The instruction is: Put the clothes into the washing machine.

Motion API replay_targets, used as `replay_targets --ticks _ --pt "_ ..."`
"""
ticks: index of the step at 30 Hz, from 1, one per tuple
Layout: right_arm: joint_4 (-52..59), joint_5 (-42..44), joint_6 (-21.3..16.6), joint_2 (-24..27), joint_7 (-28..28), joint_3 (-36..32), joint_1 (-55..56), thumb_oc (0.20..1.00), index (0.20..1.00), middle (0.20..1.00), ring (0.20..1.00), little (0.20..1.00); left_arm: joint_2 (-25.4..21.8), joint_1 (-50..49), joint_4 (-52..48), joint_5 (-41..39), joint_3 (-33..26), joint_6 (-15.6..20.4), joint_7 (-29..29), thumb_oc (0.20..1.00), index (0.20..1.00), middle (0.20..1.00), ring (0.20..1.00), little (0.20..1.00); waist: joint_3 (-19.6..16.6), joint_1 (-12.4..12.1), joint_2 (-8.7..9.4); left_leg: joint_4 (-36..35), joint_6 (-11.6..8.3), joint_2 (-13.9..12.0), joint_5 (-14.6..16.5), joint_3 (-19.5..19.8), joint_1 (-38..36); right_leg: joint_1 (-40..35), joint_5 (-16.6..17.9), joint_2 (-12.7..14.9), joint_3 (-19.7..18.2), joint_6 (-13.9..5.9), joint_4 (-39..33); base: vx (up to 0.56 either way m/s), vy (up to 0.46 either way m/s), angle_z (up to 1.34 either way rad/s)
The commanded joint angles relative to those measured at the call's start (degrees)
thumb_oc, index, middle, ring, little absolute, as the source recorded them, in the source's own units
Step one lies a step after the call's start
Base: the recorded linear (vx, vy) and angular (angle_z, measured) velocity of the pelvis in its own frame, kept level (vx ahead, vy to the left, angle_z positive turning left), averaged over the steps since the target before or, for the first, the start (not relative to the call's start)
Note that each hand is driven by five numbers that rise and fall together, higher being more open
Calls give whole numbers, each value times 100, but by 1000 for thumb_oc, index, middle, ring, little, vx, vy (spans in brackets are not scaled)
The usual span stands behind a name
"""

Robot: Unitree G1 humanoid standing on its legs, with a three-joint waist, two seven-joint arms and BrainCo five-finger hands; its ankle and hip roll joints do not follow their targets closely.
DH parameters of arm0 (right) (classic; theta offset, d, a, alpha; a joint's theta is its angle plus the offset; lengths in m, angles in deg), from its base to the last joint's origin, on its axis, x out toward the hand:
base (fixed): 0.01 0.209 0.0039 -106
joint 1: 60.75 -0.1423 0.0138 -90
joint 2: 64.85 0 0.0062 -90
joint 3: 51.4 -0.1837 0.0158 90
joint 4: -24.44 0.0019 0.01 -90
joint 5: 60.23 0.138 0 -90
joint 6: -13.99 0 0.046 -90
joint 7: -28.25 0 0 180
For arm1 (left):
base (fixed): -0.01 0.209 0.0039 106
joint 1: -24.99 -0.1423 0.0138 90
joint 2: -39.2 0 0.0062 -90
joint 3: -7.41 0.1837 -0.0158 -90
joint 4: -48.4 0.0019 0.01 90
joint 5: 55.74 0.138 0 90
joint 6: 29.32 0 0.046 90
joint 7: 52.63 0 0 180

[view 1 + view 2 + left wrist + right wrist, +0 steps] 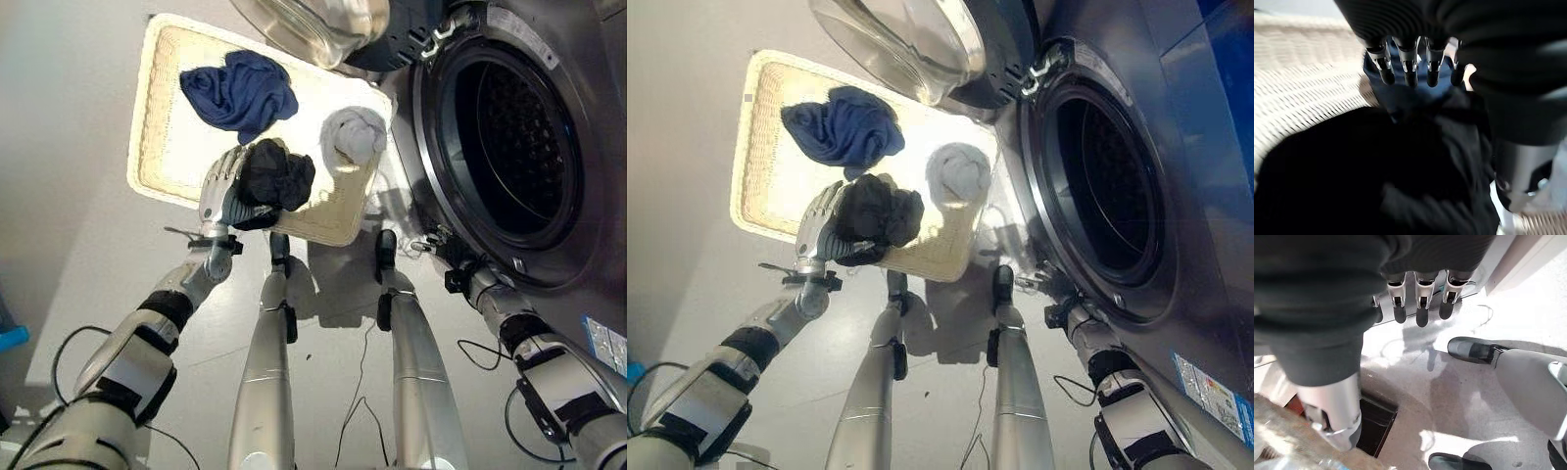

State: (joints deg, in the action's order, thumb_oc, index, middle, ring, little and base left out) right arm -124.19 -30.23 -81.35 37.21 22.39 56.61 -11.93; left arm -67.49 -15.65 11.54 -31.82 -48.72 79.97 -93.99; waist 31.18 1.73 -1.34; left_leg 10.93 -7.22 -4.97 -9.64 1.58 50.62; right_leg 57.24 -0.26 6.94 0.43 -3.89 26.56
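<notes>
A black garment is bunched between the fingers and thumb of my left hand, over the near edge of a white woven basket on the floor. In the left wrist view the black cloth lies under the fingers. A dark blue garment and a small grey one lie in the basket. The washing machine's drum stands open on the right. My right hand hangs low by the washer's front, fingers straight and holding nothing.
The washer's glass door is swung open above the basket's far corner. Grey floor lies to the left of the basket. A blue object sits at the far left edge.
</notes>
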Motion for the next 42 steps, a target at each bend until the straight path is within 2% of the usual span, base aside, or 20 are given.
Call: replay_targets --ticks 1,9,12,16,20,21,24,25,26,27,36,39,42 --pt "260 203 -144 219 -47 182 126 1000 1000 1000 1000 1000 -119 105 143 -157 -168 39 110 1000 1000 1000 1000 1000 -139 -31 167 948 212 120 457 232 254 -159 671 31 218 -278 -432 0 0 0" --pt "184 296 -211 195 -52 351 -87 1000 1000 1000 1000 1000 -112 565 523 -333 43 -129 92 1000 1000 1000 1000 1000 -139 30 230 996 187 85 448 239 451 31 644 -44 194 -259 -345 8 -2 -2" --pt "126 346 -278 145 -36 435 -154 1000 1000 1000 1000 1000 -92 790 798 -471 124 -258 281 1000 1000 1000 1000 1000 -139 63 260 986 171 94 432 253 469 34 657 -62 201 -258 -374 0 0 0" --pt "61 396 -341 101 -48 470 -249 1000 1000 1000 1000 1000 -58 943 1134 -576 173 -648 592 1000 1000 1000 1000 1000 -139 98 293 940 165 105 419 240 446 18 687 -78 220 -261 -440 0 0 0" --pt "29 411 -371 52 -23 518 -303 1000 1000 1000 1000 1000 21 943 1376 -568 200 -929 616 1000 1000 1000 1000 1000 -139 120 306 912 166 102 410 224 421 -5 696 -87 222 -248 -477 0 0 0" --pt "-5 423 -391 27 -21 537 -332 1000 1000 1000 1000 1000 45 962 1513 -518 225 -1179 674 1000 1000 1000 1000 1000 -139 127 314 893 167 99 406 210 396 -26 703 -88 233 -248 -500 0 0 0" --pt "-86 444 -464 -14 -9 582 -384 1000 1000 1000 1000 1000 93 996 1746 -372 295 -1405 894 1000 1000 1000 1000 1000 -139 132 317 862 164 95 385 197 394 -32 714 -86 242 -247 -525 0 0 0" --pt "-83 447 -465 -18 -4 588 -387 1000 1000 1000 1000 1000 102 992 1776 -354 315 -1436 919 903 903 903 903 903 -139 135 318 861 164 95 383 197 395 -32 716 -87 239 -246 -529 0 0 0" --pt "-85 458 -474 -30 4 601 -397 1000 1000 1000 1000 1000 119 984 1807 -332 348 -1475 965 595 595 595 595 595 -139 136 320 857 165 95 379 199 394 -34 724 -90 238 -245 -536 0 0 0" --pt "-96 462 -492 -44 8 613 -432 1000 1000 1000 1000 1000 146 997 1849 -343 391 -1539 1133 200 200 200 200 200 -139 140 322 842 168 94 376 193 391 -34 729 -96 239 -244 -546 0 0 0" --pt "-83 642 -580 -71 23 651 -613 1000 1000 1000 1000 1000 234 1068 1903 -530 507 -1646 1649 200 200 200 200 200 -139 141 316 795 176 95 343 169 420 -16 762 -108 264 -241 -602 4 1 -1" --pt "-75 669 -589 -65 11 650 -617 1000 1000 1000 1000 1000 233 1069 1900 -542 510 -1647 1664 200 200 200 200 200 -139 141 316 793 177 95 342 168 421 -15 763 -109 265 -241 -604 0 0 0" --pt "279 1446 -816 -88 -169 505 -605 1000 1000 1000 1000 1000 252 959 1785 -1201 350 -1488 1594 200 200 200 200 200 -139 138 328 797 183 115 348 184 437 -1 764 -122 268 -242 -607 0 0 0"
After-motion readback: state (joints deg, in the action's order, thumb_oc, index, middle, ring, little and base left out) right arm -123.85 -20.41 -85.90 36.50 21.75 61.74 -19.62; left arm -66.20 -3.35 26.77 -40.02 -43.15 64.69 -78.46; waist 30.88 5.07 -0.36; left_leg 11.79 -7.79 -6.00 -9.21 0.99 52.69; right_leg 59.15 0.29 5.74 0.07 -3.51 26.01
